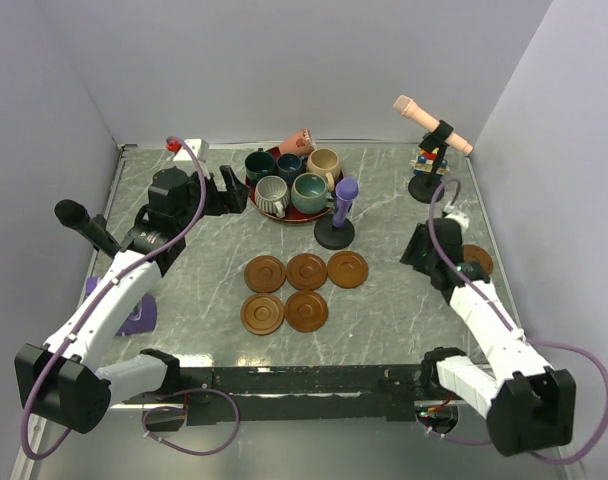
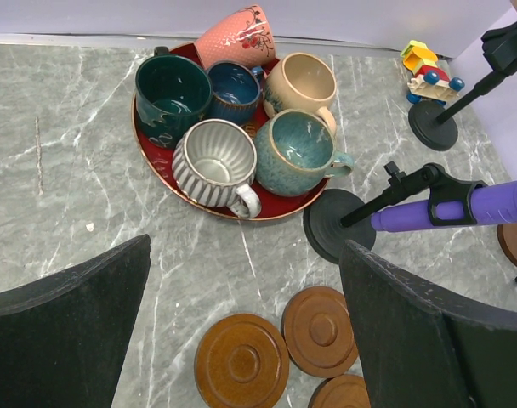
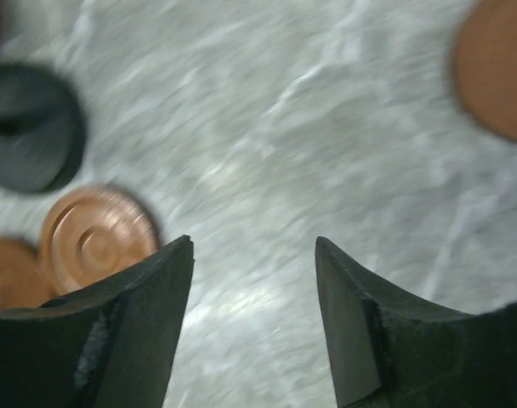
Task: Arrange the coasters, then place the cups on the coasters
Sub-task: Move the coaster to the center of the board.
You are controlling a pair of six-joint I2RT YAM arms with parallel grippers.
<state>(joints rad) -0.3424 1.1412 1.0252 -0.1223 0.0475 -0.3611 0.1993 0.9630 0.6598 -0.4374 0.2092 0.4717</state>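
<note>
Five brown coasters lie mid-table: a row of three (image 1: 307,271) and two (image 1: 284,312) in front of it. A sixth coaster (image 1: 476,260) lies at the right, beside my right arm. The cups stand on a red plate (image 2: 144,144): dark green (image 2: 169,93), dark blue (image 2: 233,89), beige (image 2: 301,85), teal (image 2: 297,153) and grey ribbed (image 2: 214,166). The pink cup (image 2: 237,38) leans tipped at the plate's far rim. My left gripper (image 1: 231,188) hangs open left of the plate, empty. My right gripper (image 3: 254,246) is open over bare table, between a coaster (image 3: 97,242) and the lone coaster (image 3: 497,68).
A purple toy microphone (image 1: 345,195) on a black round base (image 2: 331,223) stands just right of the plate. A peach microphone (image 1: 432,125) on a stand and small toys (image 2: 428,72) are at the back right. A purple object (image 1: 139,315) lies by the left arm.
</note>
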